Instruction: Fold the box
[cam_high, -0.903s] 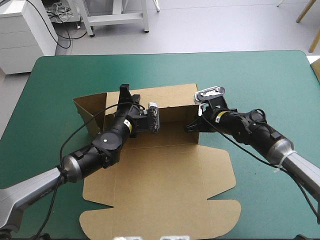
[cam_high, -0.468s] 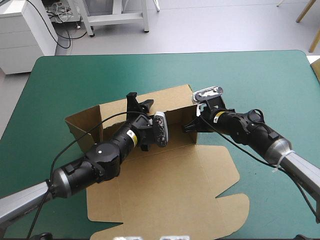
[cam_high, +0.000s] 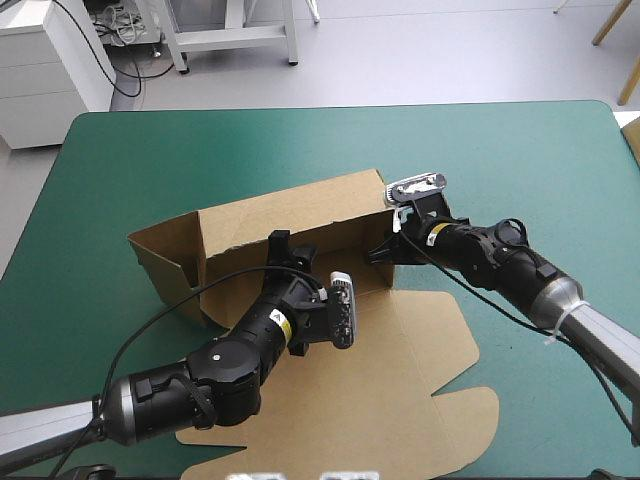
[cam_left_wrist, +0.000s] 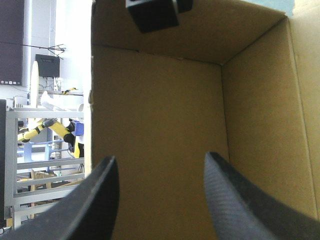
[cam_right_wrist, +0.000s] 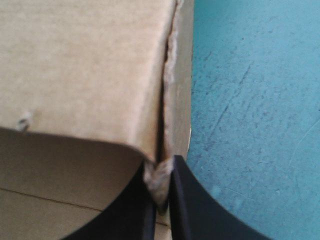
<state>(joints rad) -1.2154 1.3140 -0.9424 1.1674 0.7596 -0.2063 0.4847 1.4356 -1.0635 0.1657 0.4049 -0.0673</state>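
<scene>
High view shows you the left gripper drawn back toward the near side from the far wall of the box since just before, its fingers spread wide and holding nothing. The right gripper stays clamped on the wall's right corner. The box sits mid-table on the teal-green cover. Its raised wall runs left to right, right end farther, and the flat lid points near.
</scene>
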